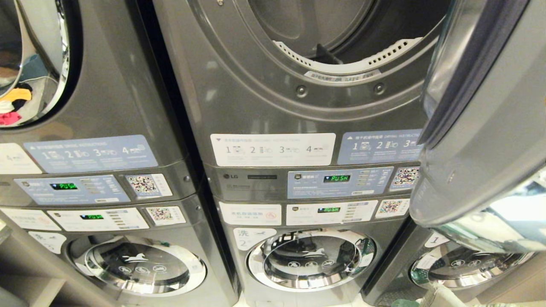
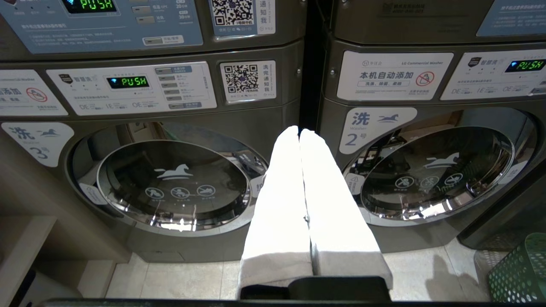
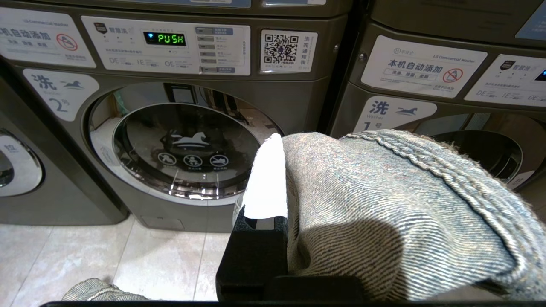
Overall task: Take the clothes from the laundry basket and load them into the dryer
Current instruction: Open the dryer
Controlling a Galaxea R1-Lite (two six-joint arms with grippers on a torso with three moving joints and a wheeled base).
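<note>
Your right gripper (image 3: 281, 179) is clenched on a piece of denim clothing (image 3: 396, 213): one white finger (image 3: 266, 183) shows bare, while the cloth drapes over the other and hangs down past the wrist. From the right wrist view the gripper sits low, level with the bottom-row washer door (image 3: 187, 149), and more denim (image 3: 100, 292) trails near the floor; whether that is the same garment you cannot tell from here.

Your left gripper (image 2: 300, 132) is pressed shut with nothing between its fingers, parked in front of the gap between two lower washers. The green laundry basket (image 2: 518, 273) stands on the floor just off to its side.

The dryer opening (image 1: 341, 38) is high in the head view, its door (image 1: 482, 128) swung wide on the right side. Neither arm appears in that view, so there is a good lift ahead.

Keep the grip firm and raise the denim straight up before moving forward, so the hanging tail clears the control panels (image 1: 339, 181) and the drum's lower lip. Carry the hand well past the white perforated rim (image 1: 345, 59) before letting go, or the heavy cloth may slide back out. Keep clear of the open door as you rise.
</note>
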